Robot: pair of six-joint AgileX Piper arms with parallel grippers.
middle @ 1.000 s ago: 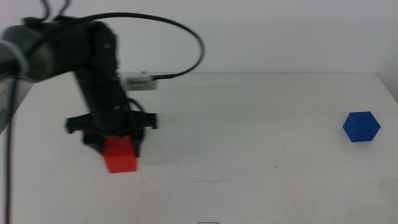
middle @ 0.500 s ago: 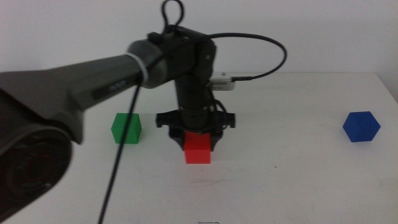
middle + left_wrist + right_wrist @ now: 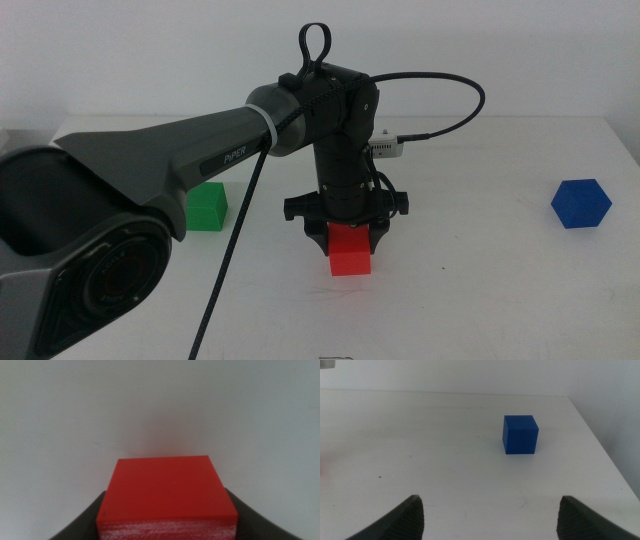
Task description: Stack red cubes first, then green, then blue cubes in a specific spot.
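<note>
One gripper works: left gripper (image 3: 349, 238) clamped on red cube (image 3: 351, 250), low over mid-table, green cube (image 3: 207, 206) and blue cube (image 3: 581, 203) well apart either side. First step, red placement; next needs lowering flat, then releasing. Right gripper (image 3: 487, 515) waits, jaws apart. Plain white table (image 3: 480, 290), white wall behind.
</note>
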